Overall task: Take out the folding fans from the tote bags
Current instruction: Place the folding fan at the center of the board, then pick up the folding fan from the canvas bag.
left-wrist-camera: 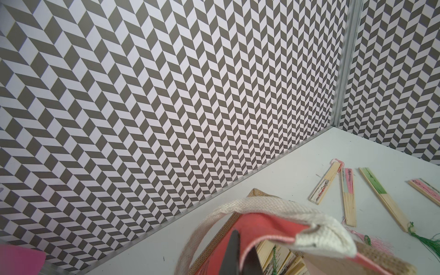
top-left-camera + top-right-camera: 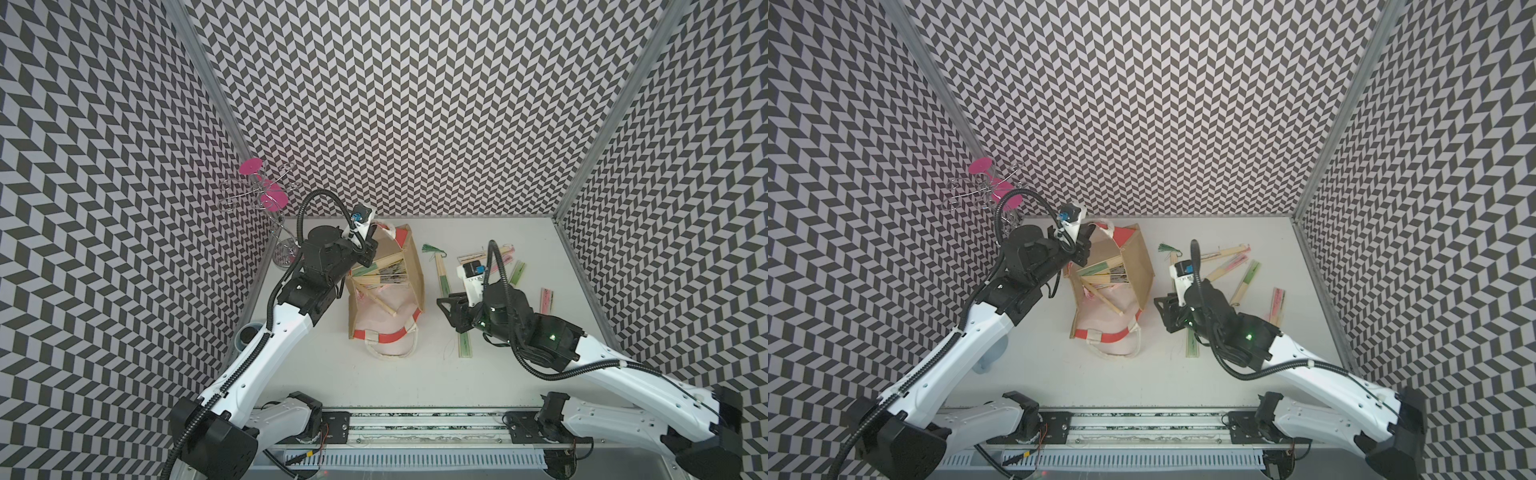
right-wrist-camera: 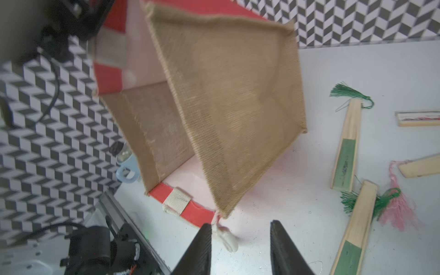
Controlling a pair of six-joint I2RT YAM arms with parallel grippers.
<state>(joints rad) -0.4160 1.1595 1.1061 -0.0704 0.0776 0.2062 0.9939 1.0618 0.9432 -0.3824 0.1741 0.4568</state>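
The tote bag (image 2: 411, 266) stands near the middle of the bench (image 2: 415, 382), a little toward its left edge, its mouth gaping upward and its tan walls pulled askew. Several folding fans (image 2: 376, 272) lie bundled inside against the far wall, and one pale stick slants across the white lining. The left gripper (image 1: 242, 259) is at the bag's far rim, its jaws pinched together on the red-orange trim beside the white handle strap. The right gripper (image 3: 240, 223) is high over the bench just beside the bag's near right corner, its jaws apart and holding nothing; a loop of white rope handle (image 3: 226, 240) lies close to one fingertip. The loose fans (image 2: 1246, 282) are scattered on the bench between the bag and the right edge, some with green paper, some pink, and a green tassel (image 2: 430, 248) trails from one of them. A wire stand (image 2: 272, 199) with pink discs occupies the far left corner, and a pale blue mug (image 2: 249, 332) sits at the left edge.
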